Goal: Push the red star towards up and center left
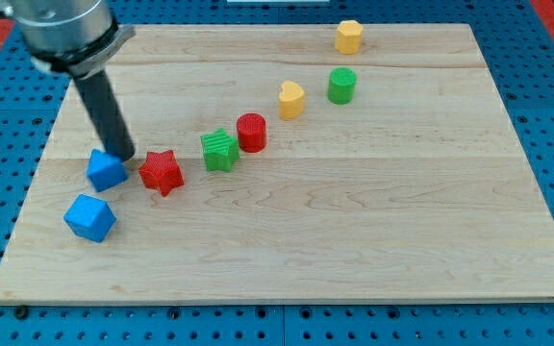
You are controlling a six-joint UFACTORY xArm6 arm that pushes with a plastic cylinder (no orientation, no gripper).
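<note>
at the frame's left-centre, my tip (123, 154) rests bare, holding nothing, just above a blue block (106, 169) and just left of the red star (162, 172). the star lies right of it and slightly lower, so i judge the tip must get round to the star's lower right.

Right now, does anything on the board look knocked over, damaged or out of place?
Nothing stands out. My tip sits between the upper blue block and the red star. All blocks rest flat on the wooden board, none chipped, stacked or hanging off an edge.
</note>
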